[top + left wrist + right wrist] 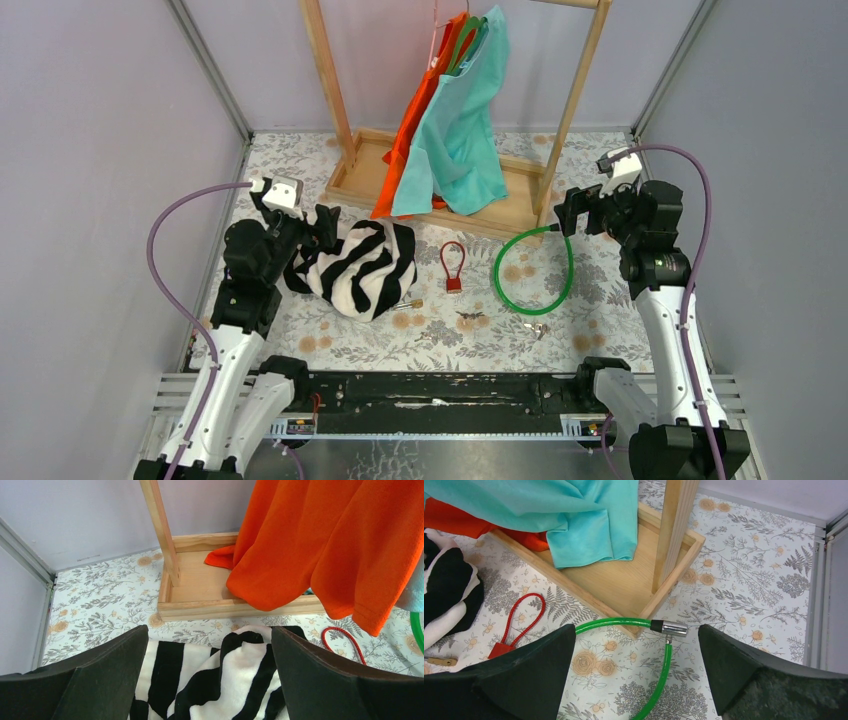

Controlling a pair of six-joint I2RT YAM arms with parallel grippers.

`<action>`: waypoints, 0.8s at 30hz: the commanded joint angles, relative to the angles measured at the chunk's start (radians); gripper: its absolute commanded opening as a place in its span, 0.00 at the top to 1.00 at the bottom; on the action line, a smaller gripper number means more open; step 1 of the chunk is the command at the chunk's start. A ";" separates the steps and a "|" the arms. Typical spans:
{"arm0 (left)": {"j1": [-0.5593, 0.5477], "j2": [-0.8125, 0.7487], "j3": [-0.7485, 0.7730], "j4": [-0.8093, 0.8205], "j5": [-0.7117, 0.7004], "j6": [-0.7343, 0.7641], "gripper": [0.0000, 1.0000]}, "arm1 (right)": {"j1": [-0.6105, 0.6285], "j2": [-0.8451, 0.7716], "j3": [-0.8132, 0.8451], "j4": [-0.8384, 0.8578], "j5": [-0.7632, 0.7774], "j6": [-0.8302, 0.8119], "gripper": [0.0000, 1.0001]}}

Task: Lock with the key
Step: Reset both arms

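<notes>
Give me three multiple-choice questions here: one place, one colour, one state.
1. Where does the red lock lie? A: in the wooden tray. B: between the zebra cloth and the cable loop. C: on the cloth.
2. What colour is the cable loop? A: blue. B: yellow. C: green.
3. How do the left end effector and right end effector stand? A: open, empty. B: shut on cloth. C: shut tight.
Answers: B, cloth one side, loop the other; C, plainly green; A, both spread wide, nothing between.
</notes>
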 commanded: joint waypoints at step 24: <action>0.012 -0.002 -0.010 0.008 0.037 0.019 0.00 | -0.003 -0.024 0.000 0.048 0.017 -0.024 0.01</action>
